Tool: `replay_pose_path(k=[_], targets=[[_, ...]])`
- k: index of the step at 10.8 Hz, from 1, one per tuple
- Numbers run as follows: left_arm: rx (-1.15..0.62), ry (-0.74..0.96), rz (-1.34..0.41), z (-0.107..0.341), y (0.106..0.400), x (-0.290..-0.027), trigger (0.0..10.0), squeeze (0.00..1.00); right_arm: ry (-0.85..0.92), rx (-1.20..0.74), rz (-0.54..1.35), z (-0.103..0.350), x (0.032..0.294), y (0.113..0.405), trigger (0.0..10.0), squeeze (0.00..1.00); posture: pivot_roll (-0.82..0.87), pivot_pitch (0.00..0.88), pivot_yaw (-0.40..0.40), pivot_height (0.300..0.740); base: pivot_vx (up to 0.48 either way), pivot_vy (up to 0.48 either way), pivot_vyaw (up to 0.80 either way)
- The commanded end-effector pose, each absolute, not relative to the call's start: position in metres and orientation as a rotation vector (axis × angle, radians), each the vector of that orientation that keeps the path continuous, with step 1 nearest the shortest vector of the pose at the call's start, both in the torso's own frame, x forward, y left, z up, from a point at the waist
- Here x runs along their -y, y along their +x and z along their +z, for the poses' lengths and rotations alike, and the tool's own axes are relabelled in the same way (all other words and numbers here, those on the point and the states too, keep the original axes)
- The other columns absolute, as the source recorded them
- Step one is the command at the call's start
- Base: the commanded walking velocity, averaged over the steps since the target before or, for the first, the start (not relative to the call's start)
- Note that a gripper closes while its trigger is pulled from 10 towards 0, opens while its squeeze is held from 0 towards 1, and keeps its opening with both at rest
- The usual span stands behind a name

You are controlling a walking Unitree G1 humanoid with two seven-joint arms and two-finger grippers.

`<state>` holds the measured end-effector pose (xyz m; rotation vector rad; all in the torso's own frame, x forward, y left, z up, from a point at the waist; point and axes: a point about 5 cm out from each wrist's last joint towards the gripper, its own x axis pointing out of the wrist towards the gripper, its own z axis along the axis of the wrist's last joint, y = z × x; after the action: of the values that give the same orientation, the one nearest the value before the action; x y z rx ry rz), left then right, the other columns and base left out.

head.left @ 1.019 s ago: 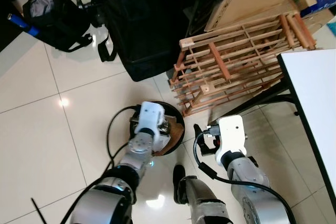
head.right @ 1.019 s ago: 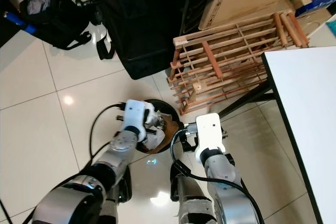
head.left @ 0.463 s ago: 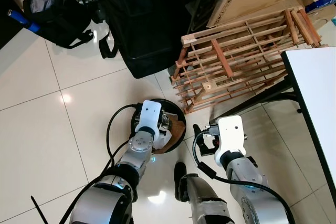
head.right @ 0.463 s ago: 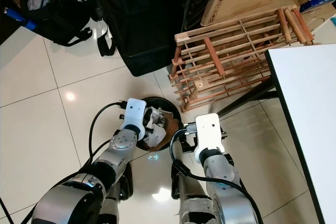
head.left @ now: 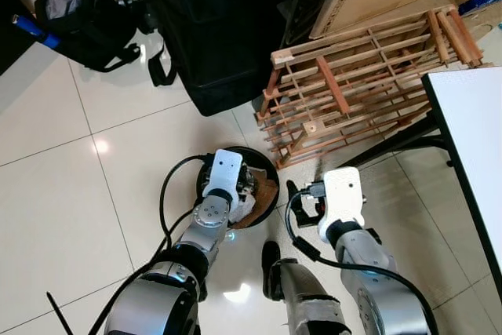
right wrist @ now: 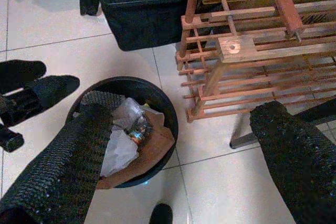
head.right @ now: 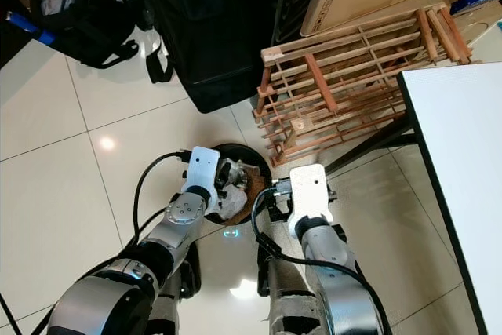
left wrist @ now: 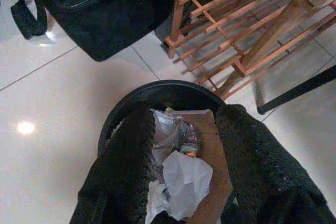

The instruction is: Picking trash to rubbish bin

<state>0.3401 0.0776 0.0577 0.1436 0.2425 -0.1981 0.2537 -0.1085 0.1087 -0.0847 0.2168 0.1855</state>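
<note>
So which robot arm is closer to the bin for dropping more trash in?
Left. The left gripper hangs open right over the black bin, above the crumpled trash. The right gripper is open too, but sits beside the bin, toward the wooden rack.

Glossy white floor tiles [head.left: 70,162] spread below me, catching a ceiling light's glare at nine o'clock. At twelve sits a black bag [head.left: 212,37], a backpack [head.left: 82,21] at eleven, a wooden rack [head.left: 361,84] at one, a white table [head.left: 474,139] at three.
</note>
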Motion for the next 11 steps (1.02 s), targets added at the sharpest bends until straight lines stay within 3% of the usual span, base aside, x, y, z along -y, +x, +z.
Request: replay_pose_path(k=[1,6,11], targets=[[-0.264,0.146,-0.207,0.049,0.333,-0.073,10.0,0.0,-0.087,-0.243,0.163,0.101,0.113,0.252,10.0,0.0,-0.13,0.425,-0.062,0.74,0.0,0.0,0.0],[-0.082,0.087,-0.14,0.066,0.332,-0.088,10.0,0.0,-0.071,-0.137,0.153,0.115,0.109,0.289,10.0,0.0,-0.08,0.255,0.001,0.74,0.0,0.0,0.0],[-0.004,0.094,-0.064,0.083,0.337,-0.111,10.0,0.0,-0.077,-0.084,0.141,0.119,0.111,0.311,10.0,0.0,-0.06,0.167,0.018,0.74,0.0,0.0,0.0]])
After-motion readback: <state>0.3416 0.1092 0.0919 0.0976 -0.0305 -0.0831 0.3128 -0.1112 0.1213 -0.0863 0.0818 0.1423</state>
